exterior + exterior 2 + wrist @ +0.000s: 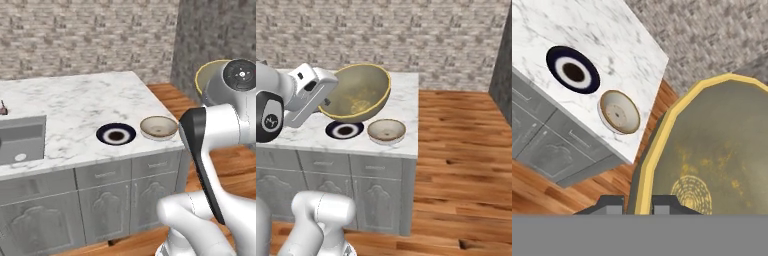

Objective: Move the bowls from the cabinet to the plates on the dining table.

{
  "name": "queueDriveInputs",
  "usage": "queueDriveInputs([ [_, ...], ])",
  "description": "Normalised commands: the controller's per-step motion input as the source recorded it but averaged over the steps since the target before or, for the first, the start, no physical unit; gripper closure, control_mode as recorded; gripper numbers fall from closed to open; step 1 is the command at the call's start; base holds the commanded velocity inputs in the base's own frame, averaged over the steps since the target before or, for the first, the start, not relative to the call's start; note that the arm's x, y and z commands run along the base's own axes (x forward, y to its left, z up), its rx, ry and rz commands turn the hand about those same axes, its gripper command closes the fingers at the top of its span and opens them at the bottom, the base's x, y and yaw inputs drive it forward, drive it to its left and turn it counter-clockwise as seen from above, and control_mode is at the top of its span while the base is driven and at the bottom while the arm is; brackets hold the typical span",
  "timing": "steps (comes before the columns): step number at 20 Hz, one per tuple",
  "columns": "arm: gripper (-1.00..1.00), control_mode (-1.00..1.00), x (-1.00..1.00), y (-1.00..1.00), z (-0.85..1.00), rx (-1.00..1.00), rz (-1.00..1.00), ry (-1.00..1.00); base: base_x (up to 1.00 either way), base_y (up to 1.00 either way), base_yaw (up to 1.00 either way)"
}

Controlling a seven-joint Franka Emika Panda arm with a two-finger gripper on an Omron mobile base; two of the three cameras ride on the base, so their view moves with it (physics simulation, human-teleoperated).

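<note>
White grey-veined marble forms the top of the dining table [75,100], taken here as the landmark. In the left base view, a black plate [116,134] with a white ring lies flat near the table's front edge. Just beside it, toward the table's right-hand corner, a small tan bowl [159,127] sits on the marble; whether a plate lies under it cannot be told. A grey sink [22,140] is set into the table's left part. Above and to the right of the table's corner, the yellow-rimmed edge of a second bowl [206,75] shows behind the arm's wrist, well clear of the marble.

In the right base view, this held bowl [358,92] hangs tilted in front of the table, its opening facing the camera, not over the black plate [344,130]. The resting bowl [386,131] stands just to the right of that plate, near the table's [406,107] end. A dark fingertip shows inside the held bowl's rim.

In the hand view, the gripper [638,204] has its two dark tips drawn tight on the held bowl's [712,155] yellow rim, one tip outside the wall and one inside. Beyond it, the table [602,45] carries the black plate [573,70] and the resting bowl [619,112] near the table's corner.
</note>
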Motion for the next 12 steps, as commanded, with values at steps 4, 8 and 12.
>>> queueDriveInputs([
  [4, 1.00, 1.00, 0.00, 0.00, 0.00, 0.00, 0.00, 0.00, 0.27, 0.47, 0.18],
  [8, 1.00, 1.00, 0.00, 0.00, 0.00, 0.00, 0.00, 0.00, 0.43, 0.46, 0.14],
  [12, 1.00, 1.00, 0.00, 0.00, 0.00, 0.00, 0.00, 0.00, 0.58, 0.39, 0.12],
])
